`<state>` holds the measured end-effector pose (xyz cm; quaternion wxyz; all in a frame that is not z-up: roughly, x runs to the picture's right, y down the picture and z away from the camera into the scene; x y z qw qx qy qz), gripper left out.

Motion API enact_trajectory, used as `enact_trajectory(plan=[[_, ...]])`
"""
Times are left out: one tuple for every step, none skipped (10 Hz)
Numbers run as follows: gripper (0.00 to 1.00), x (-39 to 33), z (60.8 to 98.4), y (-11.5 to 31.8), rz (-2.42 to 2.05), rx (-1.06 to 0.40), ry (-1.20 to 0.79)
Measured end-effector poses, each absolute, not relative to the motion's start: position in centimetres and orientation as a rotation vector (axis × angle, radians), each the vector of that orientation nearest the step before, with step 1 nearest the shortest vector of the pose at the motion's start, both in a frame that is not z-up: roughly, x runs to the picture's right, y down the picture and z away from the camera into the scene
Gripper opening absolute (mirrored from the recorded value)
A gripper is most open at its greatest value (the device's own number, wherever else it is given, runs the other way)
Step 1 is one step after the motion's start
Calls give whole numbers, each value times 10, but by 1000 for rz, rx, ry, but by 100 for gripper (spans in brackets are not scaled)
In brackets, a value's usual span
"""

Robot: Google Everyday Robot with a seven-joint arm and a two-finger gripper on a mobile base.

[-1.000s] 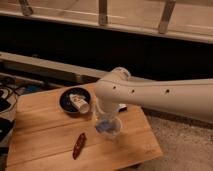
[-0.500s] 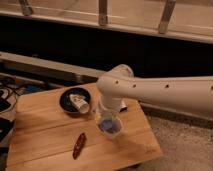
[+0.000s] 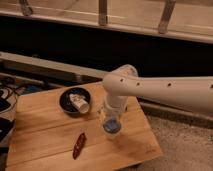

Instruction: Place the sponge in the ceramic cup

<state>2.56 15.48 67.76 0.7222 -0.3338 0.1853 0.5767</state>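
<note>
White arm (image 3: 165, 90) comes in from the right edge, bends at a round elbow above the bench's right half and drops straight down. The wood bench (image 3: 40, 125) fills the lower left and stands on speckled floor, with a dark wall and metal rails behind it. A black bowl (image 3: 65, 103) sits on the back middle of the bench, left of the arm.

The gripper (image 3: 111, 127) points down, well above the right-centre of the bench, right of and nearer than the bowl. Open or closed: cannot tell from this view.

1 white cup (image 3: 80, 103) lies on its side inside the bowl, leaning toward the bowl's right rim.

A blue sponge (image 3: 112, 124) shows at the gripper tip, apart from the cup and bowl and not in the cup. It is clear of the bench.

1 small red-brown item (image 3: 79, 145) lies flat near the front of the bench, left of the gripper and well apart from the bowl. Its kind is unclear.

Dark cables (image 3: 7, 93) sit off the bench's left side.
</note>
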Motion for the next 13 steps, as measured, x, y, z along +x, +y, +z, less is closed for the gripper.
enact_trajectory(plan=[[23,27,681,161,1272,-747,421],[34,31,682,163,1273,-742,422],[42,30,680,160,1276,-737,413],[52,26,677,155,1276,-735,403],[62,25,674,154,1272,-737,405],[72,27,674,156,1272,-740,412],[74,29,677,160,1269,-740,418],[74,28,680,162,1269,-739,414],[74,27,682,164,1270,-739,411],[74,26,680,162,1273,-738,407],[74,26,676,159,1272,-739,409],[74,27,675,159,1270,-740,411],[74,28,676,163,1265,-741,416]])
